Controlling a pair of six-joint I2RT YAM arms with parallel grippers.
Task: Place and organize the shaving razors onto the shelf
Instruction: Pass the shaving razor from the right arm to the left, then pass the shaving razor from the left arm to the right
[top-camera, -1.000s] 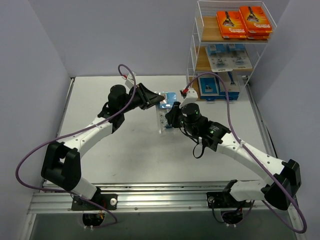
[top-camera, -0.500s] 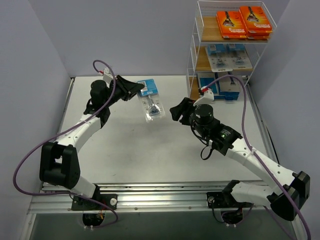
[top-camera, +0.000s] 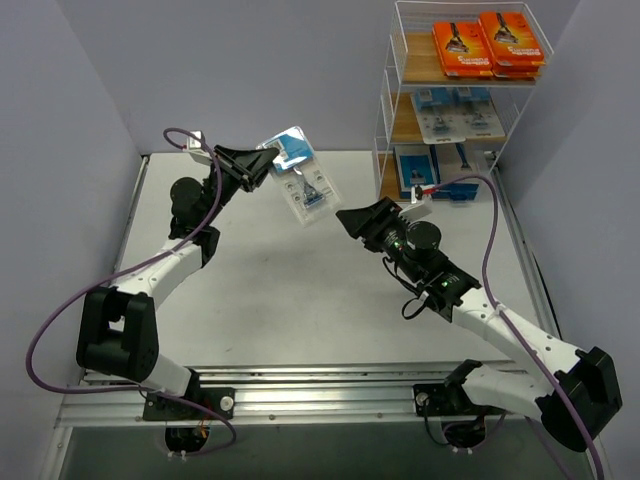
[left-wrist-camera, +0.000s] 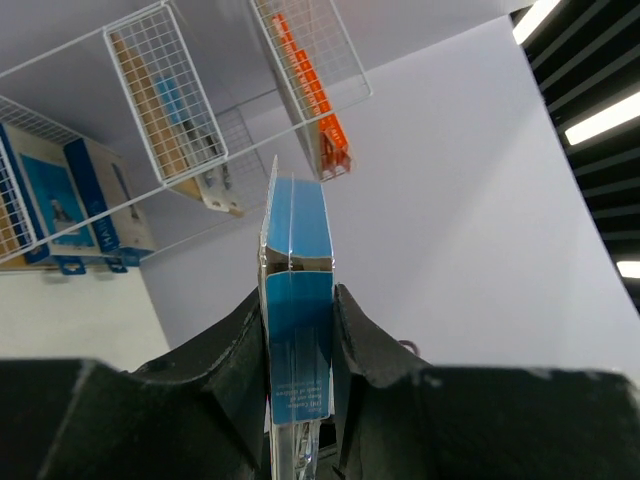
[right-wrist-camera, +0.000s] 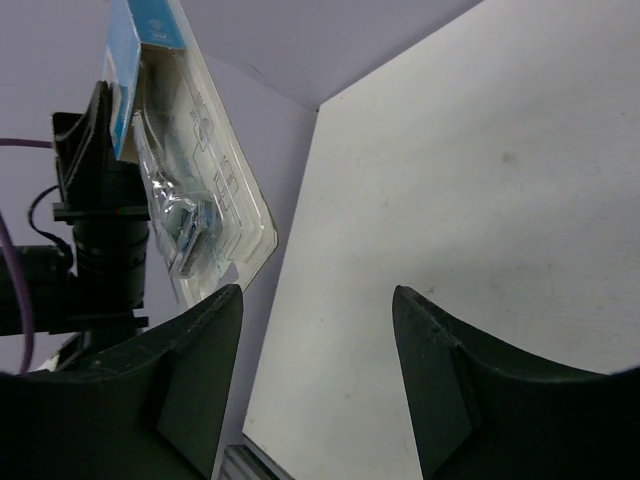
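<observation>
Left gripper (top-camera: 266, 162) clamped on the blue card end of a blister pack (top-camera: 303, 186), held in the air over the far middle of the table (top-camera: 300, 300). Right gripper (top-camera: 352, 218) is empty with fingers apart, near the pack on its right.

The pack looks light and thin. The card is probably stiff enough for a pinch, but the clear shell is likely slick and springy, so grip across the flat card or rim, not the razor bulge. Held by one end, it may pivot. The shelf (top-camera: 385, 100) is far right, well apart from the pack, with orange boxes (top-camera: 490, 45) on top, blue-card blister packs in the middle and blue boxes (top-camera: 425, 172) at the bottom. The left wrist view shows the pack edge-on only, its lower part hidden between the fingers. The bottom tier is partly crossed by a cable (top-camera: 470, 180), and free room on the tiers is hard to judge.
</observation>
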